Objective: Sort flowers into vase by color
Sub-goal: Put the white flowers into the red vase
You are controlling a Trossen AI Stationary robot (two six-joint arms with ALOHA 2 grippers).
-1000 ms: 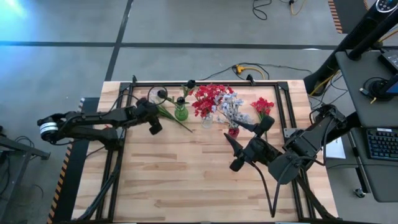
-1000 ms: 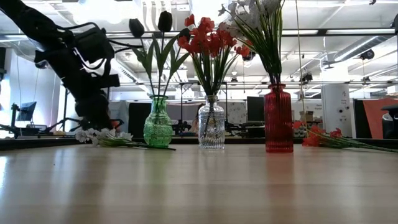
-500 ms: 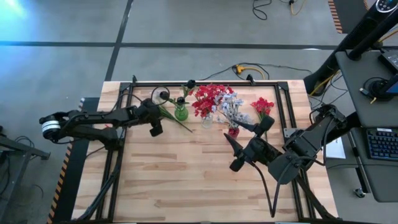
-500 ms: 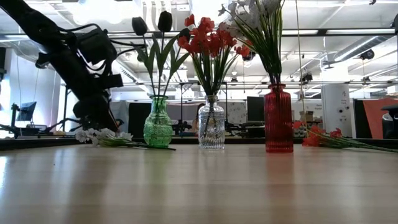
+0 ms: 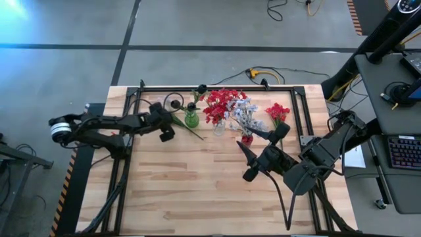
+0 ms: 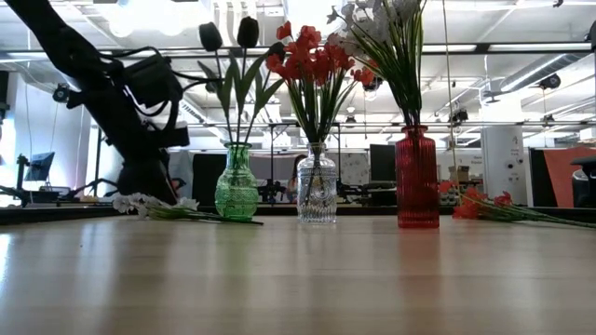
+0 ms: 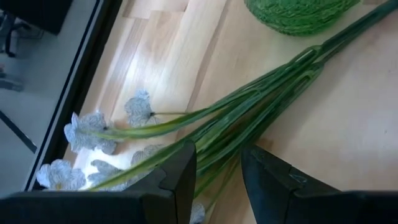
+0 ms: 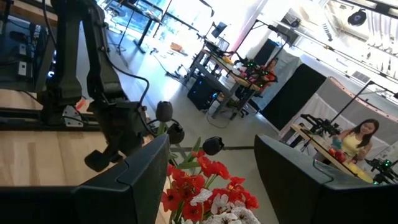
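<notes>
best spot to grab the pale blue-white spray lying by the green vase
Grip the bunched green stems, not the pale blossoms: they lie flat beside the green vase. The left gripper, open above, should come straight down with fingers straddling the bundle.

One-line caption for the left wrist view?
Left pincer, fingers apart, poised over a pale blue-white flower spray lying on the table beside the green vase.

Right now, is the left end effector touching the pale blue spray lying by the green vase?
Cannot tell. In the left wrist view the left end effector straddles the stems of the pale blue spray, but no clear contact or gap shows. The high view is too coarse.
</notes>
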